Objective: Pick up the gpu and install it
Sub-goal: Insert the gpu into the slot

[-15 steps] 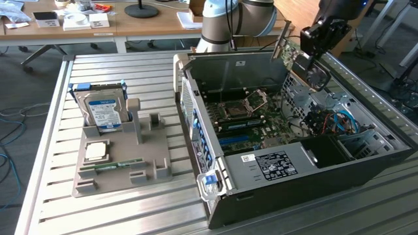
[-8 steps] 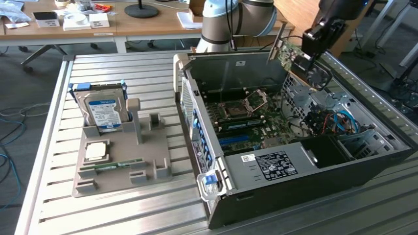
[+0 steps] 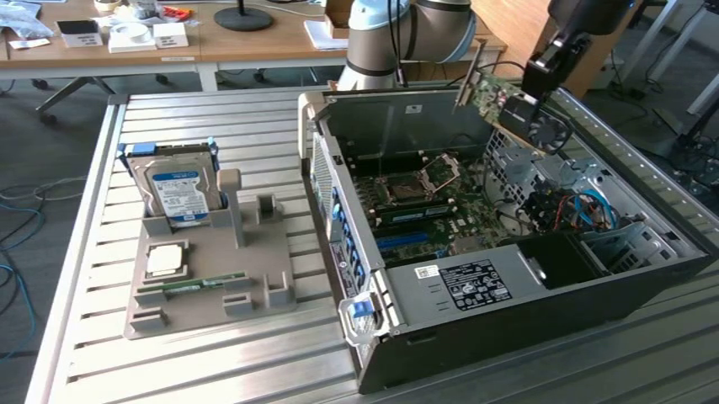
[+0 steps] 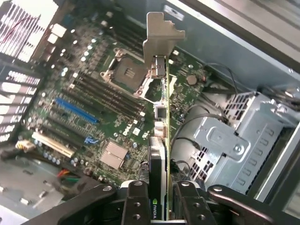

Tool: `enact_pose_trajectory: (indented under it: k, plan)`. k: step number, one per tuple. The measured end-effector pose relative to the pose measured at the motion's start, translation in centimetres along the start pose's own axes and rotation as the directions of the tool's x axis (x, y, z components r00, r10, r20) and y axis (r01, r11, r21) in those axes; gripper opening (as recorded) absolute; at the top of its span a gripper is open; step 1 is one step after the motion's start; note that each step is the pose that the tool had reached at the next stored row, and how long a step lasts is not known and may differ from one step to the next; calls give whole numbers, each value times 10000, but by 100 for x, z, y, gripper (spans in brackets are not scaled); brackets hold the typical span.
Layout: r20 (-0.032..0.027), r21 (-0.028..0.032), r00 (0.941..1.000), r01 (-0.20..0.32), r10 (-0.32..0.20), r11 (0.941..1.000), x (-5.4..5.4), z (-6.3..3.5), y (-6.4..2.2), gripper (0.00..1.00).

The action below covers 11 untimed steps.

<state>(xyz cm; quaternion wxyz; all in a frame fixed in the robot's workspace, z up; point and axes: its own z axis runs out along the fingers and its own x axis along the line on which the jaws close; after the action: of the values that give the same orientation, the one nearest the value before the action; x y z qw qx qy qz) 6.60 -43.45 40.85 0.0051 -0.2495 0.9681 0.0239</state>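
The gpu point(image 3: 519, 111), a green card with a black round fan and a silver end bracket, hangs tilted in the air above the open computer case point(image 3: 629, 278). My gripper point(image 3: 537, 99) is shut on the card's edge near the fan. In the wrist view the gpu point(image 4: 163, 122) is seen edge-on, its silver bracket point(image 4: 161, 37) pointing away from the camera, and my fingers point(image 4: 136, 204) clamp it from both sides. Below it lies the green motherboard point(image 4: 93, 108) with a blue slot point(image 4: 75, 110) and an empty CPU socket point(image 4: 124, 75).
A grey holder tray point(image 3: 214, 286) at the exterior view's left carries a hard drive point(image 3: 180, 189), a CPU and a RAM stick point(image 3: 191, 286). A silver drive cage point(image 4: 234, 140) and cables stand beside the motherboard. The slatted metal table point(image 3: 168, 370) surrounds the case.
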Motion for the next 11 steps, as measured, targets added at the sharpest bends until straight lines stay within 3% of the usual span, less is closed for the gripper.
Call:
enact_pose_trajectory:
  k: [5,11]
  plan:
    - [-42,-13,9961,878,-879,9961,0,2,0,27]
    - [-87,-37,9816,1908,-1908,9816,0,4,0,27]
